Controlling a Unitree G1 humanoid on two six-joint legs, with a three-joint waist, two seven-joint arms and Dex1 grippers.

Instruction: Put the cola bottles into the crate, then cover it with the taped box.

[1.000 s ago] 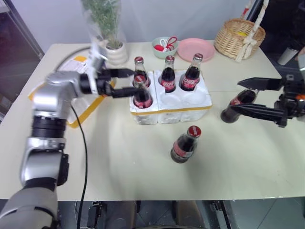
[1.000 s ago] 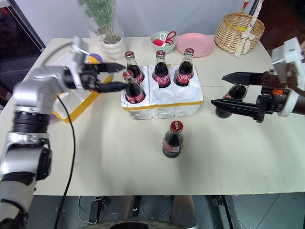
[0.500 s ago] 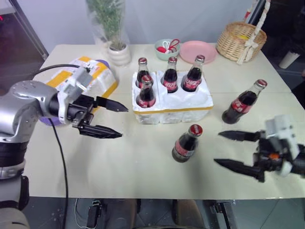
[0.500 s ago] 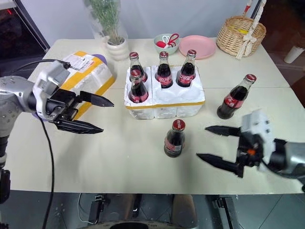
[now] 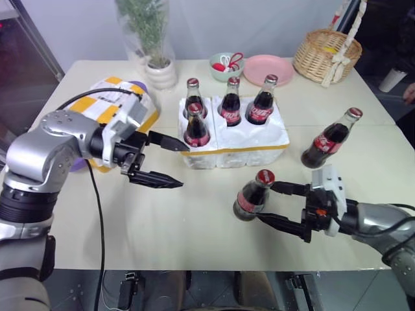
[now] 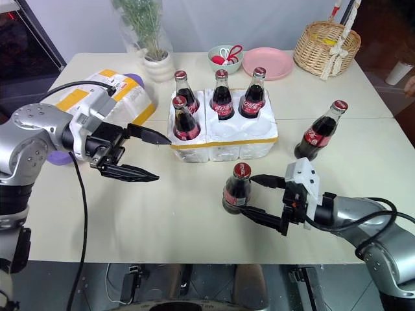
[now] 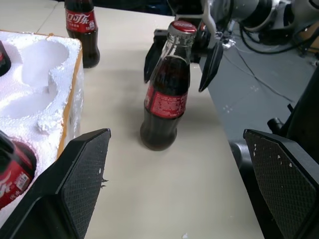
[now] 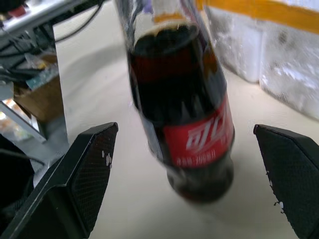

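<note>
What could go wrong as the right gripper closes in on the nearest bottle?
The right gripper is open around the standing bottle, high near its neck; a nudge from either finger could topple it. The open left gripper hangs beside the crate, close to the front-left bottle, and could crowd the two free wells.

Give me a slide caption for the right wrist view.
Open right gripper straddling a standing cola bottle beside the crate.
</note>
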